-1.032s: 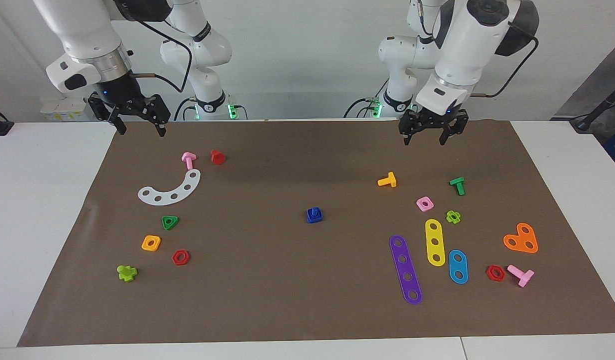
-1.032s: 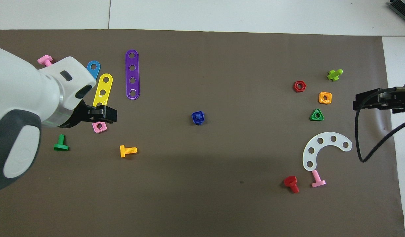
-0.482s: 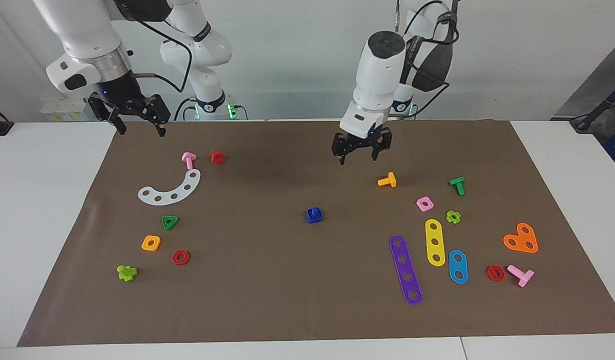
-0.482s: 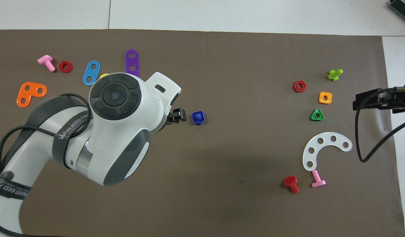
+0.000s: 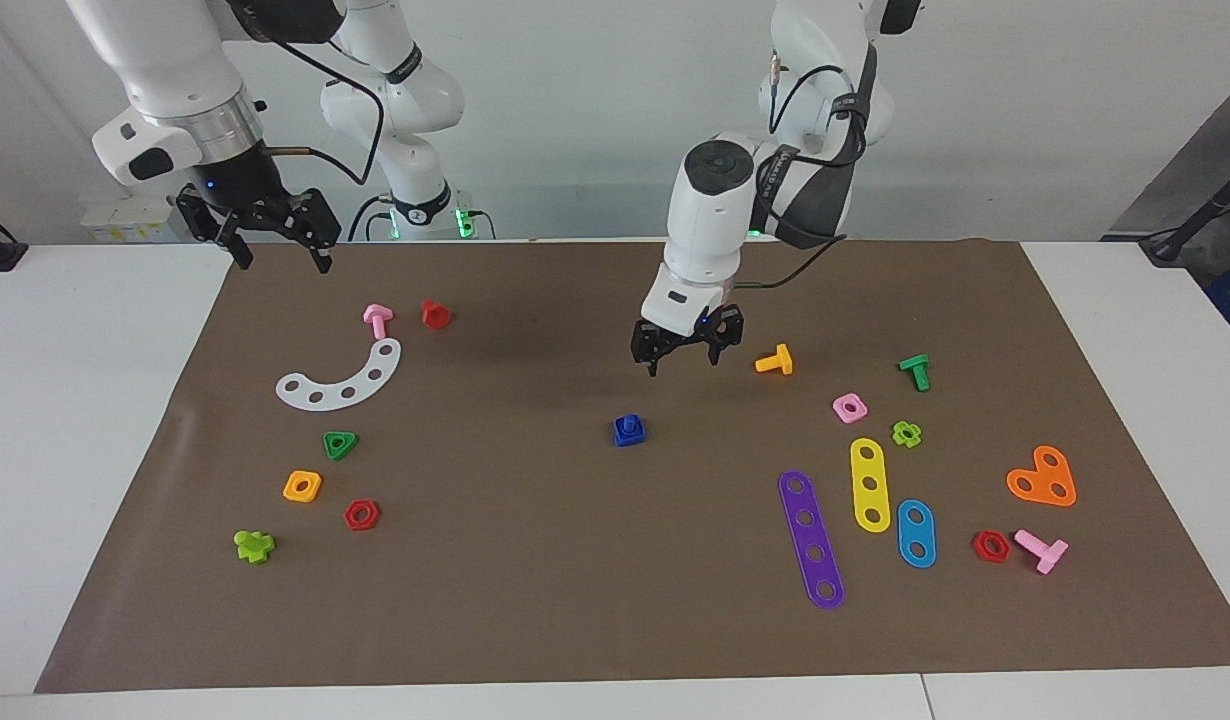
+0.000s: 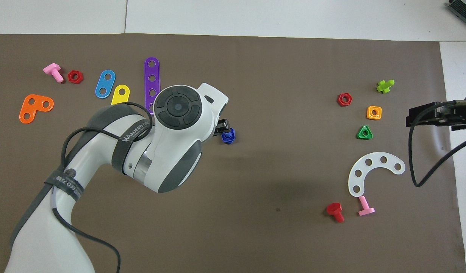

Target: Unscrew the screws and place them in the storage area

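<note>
we see the screw (image 5: pixel 628 430) standing in a square nut (image 5: pixel 630 436) mid-mat, well apart from the storage area (image 5: pixel 325 440) at the right arm's end. there the curved strip (image 5: pixel 341 380) lies nearer the robots than the triangle nut (image 5: pixel 340 444), square nut and hexagon nut (image 5: pixel 361 515).

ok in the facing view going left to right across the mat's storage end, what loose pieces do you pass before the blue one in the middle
lime bolt → orange square nut → green triangle nut → red hexagon nut → pink bolt → red bolt → blue screw

glossy plastic blue screw (image 5: pixel 628 430) on a matt, paper-like brown mat (image 5: pixel 575 560).
</note>
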`<state>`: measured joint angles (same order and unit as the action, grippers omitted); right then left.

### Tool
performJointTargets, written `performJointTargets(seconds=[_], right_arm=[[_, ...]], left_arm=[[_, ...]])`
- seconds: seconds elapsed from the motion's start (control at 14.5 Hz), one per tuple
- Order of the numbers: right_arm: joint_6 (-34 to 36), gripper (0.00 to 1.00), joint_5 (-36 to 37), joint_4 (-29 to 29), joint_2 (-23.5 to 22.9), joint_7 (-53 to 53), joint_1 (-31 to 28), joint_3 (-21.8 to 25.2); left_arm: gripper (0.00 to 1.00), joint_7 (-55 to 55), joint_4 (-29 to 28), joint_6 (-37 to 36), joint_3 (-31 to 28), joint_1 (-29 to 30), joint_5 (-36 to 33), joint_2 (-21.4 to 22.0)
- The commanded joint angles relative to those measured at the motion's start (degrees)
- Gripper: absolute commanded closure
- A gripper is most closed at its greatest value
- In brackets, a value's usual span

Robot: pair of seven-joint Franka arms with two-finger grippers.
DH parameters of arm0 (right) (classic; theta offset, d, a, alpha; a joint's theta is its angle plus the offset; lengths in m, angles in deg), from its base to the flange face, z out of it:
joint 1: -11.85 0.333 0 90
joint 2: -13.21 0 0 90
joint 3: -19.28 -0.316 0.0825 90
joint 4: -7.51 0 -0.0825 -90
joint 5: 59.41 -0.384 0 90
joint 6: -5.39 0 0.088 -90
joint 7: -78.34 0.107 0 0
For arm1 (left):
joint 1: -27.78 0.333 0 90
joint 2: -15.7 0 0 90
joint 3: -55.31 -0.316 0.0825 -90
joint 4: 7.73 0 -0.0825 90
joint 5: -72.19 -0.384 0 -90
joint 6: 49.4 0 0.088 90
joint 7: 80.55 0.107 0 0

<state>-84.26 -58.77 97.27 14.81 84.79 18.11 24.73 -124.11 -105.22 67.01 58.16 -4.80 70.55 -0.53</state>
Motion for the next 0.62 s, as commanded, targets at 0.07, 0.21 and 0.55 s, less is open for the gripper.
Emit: performJointTargets(seconds=[0.07, 0.21, 0.55], right_arm=[[0.3, 0.00, -1.2, 0.8, 0.9, -1.3, -0.5, -0.1], [0.3, 0.00, -1.2, 0.8, 0.9, -1.3, -0.4, -0.1], [0.3, 0.00, -1.2, 0.8, 0.9, -1.3, -0.4, -0.1]], left_arm=[[0.00, -4.3, 3.6, 3.4, -1.1, -2.9, -3.1, -6.1], [0.00, -4.7, 3.4, 5.8, -1.0, -3.0, -3.7, -6.5], [0.00, -5.2, 3.8, 10.6, -1.0, -3.4, -3.1, -10.0]])
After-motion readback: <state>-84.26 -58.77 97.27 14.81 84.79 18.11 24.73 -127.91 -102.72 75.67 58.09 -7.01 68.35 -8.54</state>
